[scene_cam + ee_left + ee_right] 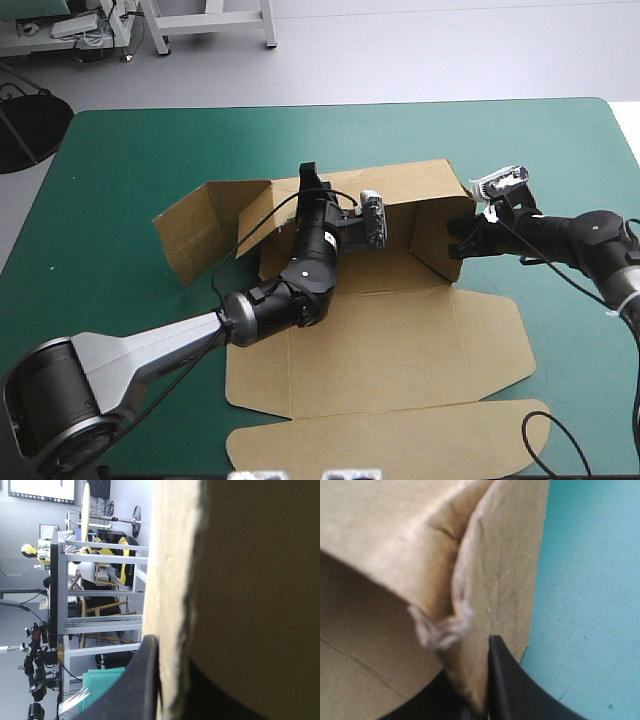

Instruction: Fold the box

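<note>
A: At mid-table on the teal-green cover (130,160), where's the box (400,340)?
B: Lid flat near me, far and right walls raised. My left gripper (311,178) pinches the far wall, my right gripper (460,240) the right wall, both all but closed on board

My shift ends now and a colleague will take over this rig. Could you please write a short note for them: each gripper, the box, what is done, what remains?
Left gripper: shut on the back wall of the box, near that wall's left end.
Right gripper: shut on the right side wall.
Box: mid-table. The back and right walls are raised, the left flaps splay outward, and the lid lies flat toward the near edge.
Done: two walls up.
Left: probably raise the left side and tuck the walls.
</note>
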